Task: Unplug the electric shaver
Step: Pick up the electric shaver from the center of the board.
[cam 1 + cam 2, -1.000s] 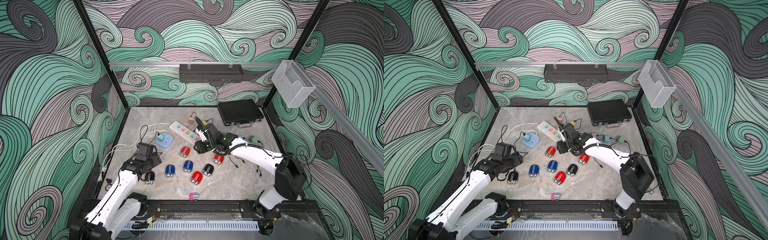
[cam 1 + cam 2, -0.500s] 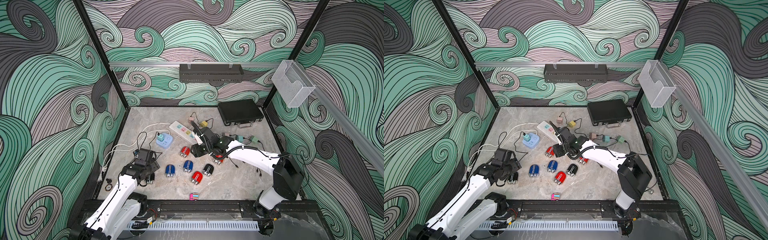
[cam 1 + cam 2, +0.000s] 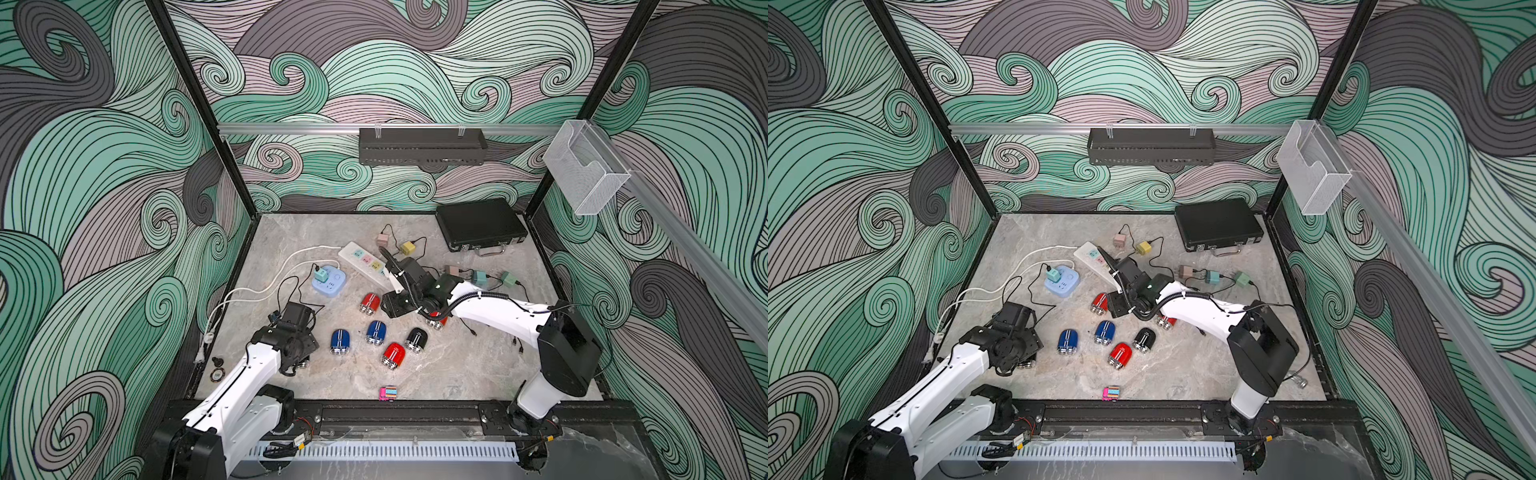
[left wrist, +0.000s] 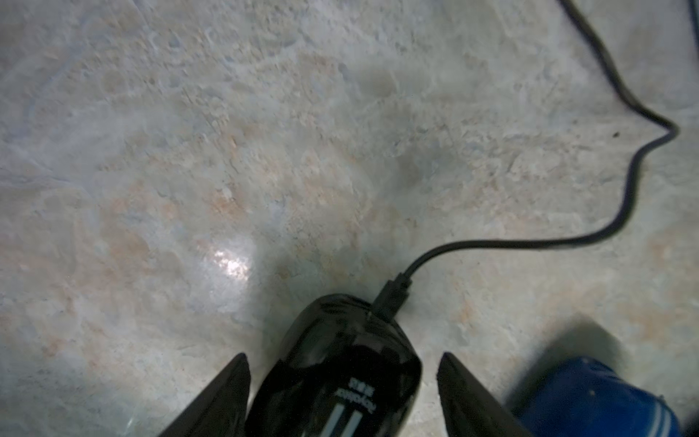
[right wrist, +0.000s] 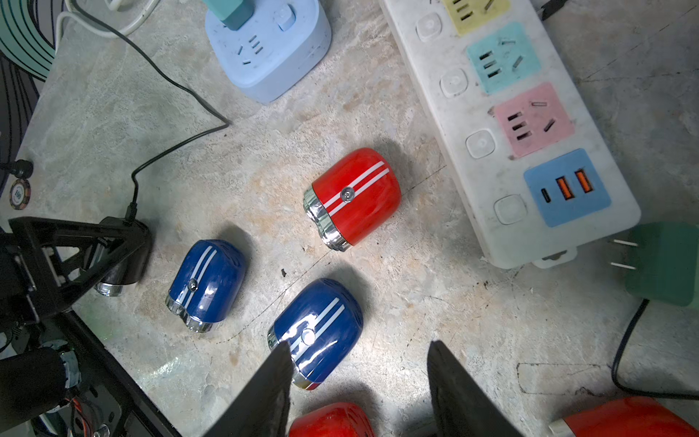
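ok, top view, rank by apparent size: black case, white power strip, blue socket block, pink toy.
1. black case, farthest back yet clearly largest
2. white power strip, one end hidden under the right arm
3. blue socket block
4. pink toy, nearest the camera, still smallest

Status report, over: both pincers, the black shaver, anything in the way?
Left pincer open, straddling black shaver. Right pincer open, empty. Charging cable plugged into shaver. Blue shaver close beside left pincer.

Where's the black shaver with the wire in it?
The shaver lies between the left gripper's fingers in the left wrist view; in a top view that gripper covers it, left of a blue shaver.
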Action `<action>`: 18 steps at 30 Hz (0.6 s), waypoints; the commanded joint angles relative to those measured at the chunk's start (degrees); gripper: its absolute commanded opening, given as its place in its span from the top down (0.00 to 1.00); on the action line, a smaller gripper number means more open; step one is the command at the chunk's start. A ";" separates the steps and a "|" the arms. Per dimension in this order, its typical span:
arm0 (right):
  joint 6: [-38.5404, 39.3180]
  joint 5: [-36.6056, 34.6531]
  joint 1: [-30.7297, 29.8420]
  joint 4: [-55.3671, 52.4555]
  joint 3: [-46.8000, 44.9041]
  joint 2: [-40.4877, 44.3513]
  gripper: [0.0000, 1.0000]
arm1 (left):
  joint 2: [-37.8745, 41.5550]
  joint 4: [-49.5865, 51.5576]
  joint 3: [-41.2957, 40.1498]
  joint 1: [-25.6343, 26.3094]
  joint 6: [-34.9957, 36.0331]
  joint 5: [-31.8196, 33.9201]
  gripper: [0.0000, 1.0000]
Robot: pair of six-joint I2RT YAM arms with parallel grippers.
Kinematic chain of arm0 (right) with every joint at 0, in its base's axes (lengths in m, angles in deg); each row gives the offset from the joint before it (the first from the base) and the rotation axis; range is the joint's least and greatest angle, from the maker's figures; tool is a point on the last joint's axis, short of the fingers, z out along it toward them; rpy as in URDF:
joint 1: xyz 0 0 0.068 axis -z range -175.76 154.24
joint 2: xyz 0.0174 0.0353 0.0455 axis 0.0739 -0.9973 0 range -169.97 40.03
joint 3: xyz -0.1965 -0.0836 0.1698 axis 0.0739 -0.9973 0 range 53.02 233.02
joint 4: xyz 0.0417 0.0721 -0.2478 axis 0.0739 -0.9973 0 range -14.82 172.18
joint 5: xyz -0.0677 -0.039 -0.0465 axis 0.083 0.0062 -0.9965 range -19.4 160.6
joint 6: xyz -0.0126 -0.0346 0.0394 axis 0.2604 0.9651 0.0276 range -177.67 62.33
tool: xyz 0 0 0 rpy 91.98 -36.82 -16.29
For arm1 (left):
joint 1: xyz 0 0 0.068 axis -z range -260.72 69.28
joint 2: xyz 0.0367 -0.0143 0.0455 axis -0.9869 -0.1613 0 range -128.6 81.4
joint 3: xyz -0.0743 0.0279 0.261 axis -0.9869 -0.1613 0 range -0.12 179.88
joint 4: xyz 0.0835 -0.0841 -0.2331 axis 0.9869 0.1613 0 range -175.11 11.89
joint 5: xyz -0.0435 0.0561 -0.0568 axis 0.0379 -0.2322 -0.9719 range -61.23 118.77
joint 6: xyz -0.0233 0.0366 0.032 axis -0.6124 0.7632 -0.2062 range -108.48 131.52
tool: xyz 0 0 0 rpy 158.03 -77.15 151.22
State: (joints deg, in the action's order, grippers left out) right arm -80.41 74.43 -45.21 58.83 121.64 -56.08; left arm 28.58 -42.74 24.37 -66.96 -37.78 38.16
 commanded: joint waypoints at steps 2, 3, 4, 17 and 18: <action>-0.04 -0.09 -0.53 -0.07 0.77 -1.33 0.42 | 0.83 -0.75 -0.03 0.79 1.37 -1.89 0.25; -0.11 0.06 -0.56 -0.03 0.90 -1.62 0.43 | 1.19 -1.24 -0.35 0.91 1.70 -2.44 0.25; -0.07 0.18 -0.62 -0.05 1.05 -1.89 0.43 | 1.31 -1.70 -0.62 1.03 1.83 -2.76 0.26; -0.37 0.20 -1.16 0.27 1.61 -3.09 0.43 | -5.37 -1.06 2.52 3.80 2.89 -1.24 0.27; -0.28 0.23 -1.17 0.31 1.60 -3.09 0.43 | -5.85 -0.98 2.74 4.14 2.89 -1.10 0.27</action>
State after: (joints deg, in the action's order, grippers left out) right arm -80.43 74.65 -46.06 58.89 121.79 -58.58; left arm 23.75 -44.40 24.64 -63.79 -35.68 36.15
